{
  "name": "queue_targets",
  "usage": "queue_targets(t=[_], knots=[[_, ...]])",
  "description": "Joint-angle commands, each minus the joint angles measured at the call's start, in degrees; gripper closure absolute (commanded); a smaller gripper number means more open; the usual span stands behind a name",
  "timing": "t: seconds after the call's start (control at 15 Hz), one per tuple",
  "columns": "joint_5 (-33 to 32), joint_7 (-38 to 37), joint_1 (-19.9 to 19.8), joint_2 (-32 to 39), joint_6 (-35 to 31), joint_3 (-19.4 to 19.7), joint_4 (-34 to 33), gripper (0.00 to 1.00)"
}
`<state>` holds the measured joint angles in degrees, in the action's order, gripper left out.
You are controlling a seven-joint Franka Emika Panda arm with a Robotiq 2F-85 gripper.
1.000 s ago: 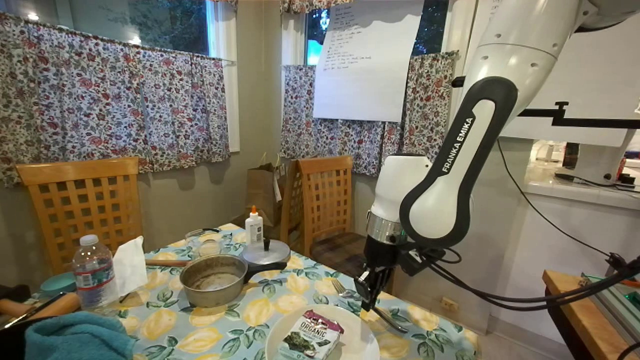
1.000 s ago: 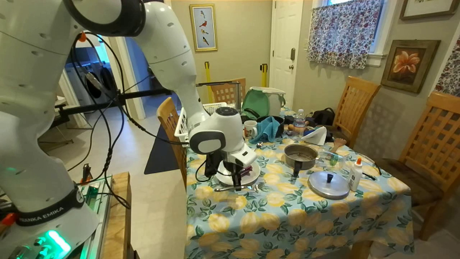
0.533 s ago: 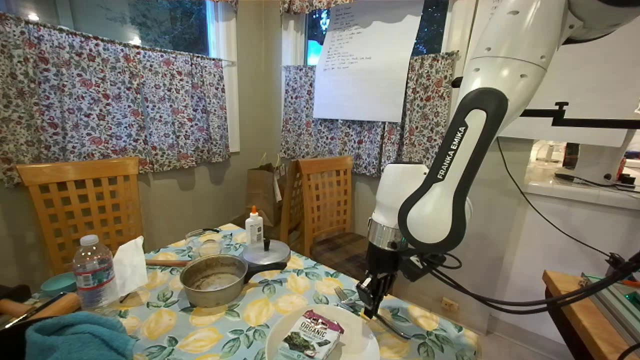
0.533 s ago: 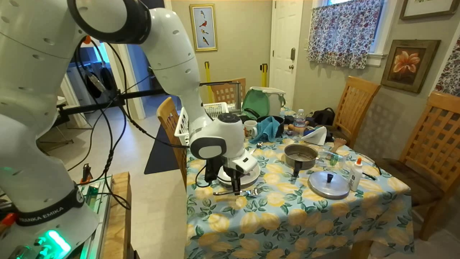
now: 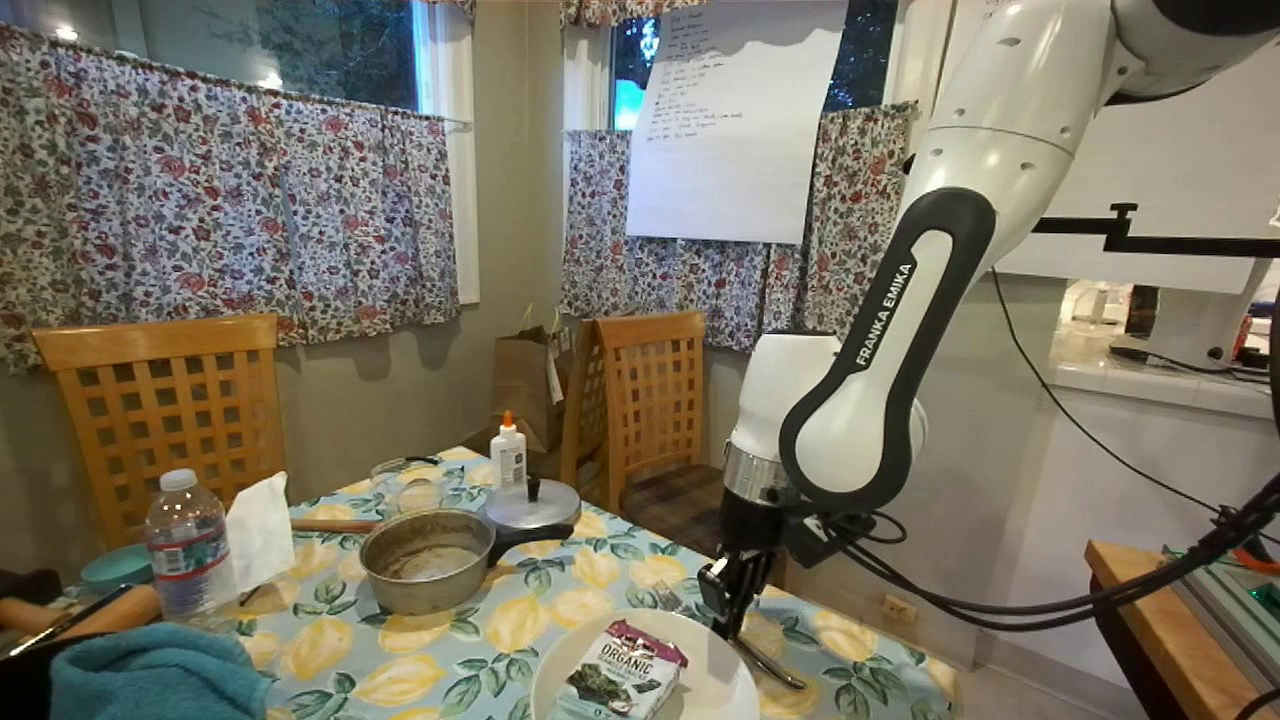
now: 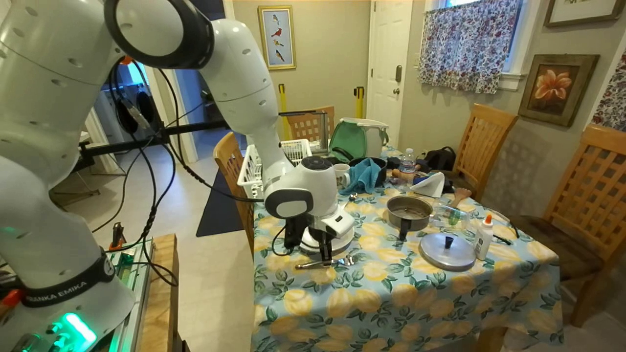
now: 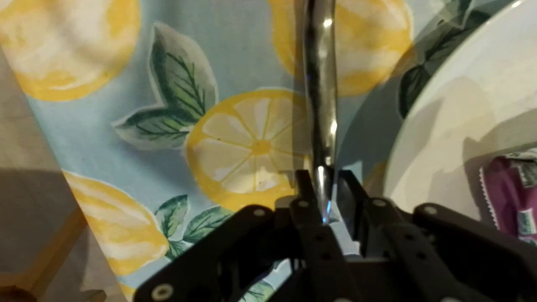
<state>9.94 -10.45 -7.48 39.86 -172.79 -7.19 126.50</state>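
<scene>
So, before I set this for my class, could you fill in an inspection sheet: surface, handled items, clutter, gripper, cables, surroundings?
Surface: lemon-print tablecloth, draping over the edge.
Handled items: fork, alongside a white plate bearing a packet marked ORGANIC.
Clutter: saucepan, pot lid lying near a glue bottle, water bottle, turquoise towel.
Gripper: opening around the fork's handle; whether the tines touch the cloth, cannot tell.
Cables: black cables hanging beside the arm; crossing the fork, nothing seen.
Surroundings: wooden chairs, floral curtains.
</scene>
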Motion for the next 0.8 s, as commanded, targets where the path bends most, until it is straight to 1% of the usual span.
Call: queue_targets(t=[0.0, 0.2, 0.4, 0.47, 0.53, 0.6, 0.73], knots=[[1.16, 1.63, -0.26, 1.01, 0.32, -0.48, -1.96, 0.47], [1.20, 1.46, 0.03, -0.19, 0.27, -0.42, -1.30, 0.26], [0.86, 0.27, 2.26, -2.82, 0.96, 1.24, 0.59, 0.05], [0.64, -0.23, 3.41, -3.86, 1.69, 2.18, 1.15, 0.01], [0.40, -0.87, 4.84, -4.68, 2.39, 3.46, 1.40, 0.00], [0.20, -1.44, 6.20, -5.62, 3.33, 4.64, 1.63, 0.00], [-0.68, -3.28, 9.95, -7.21, 5.30, 8.43, 1.60, 0.00]])
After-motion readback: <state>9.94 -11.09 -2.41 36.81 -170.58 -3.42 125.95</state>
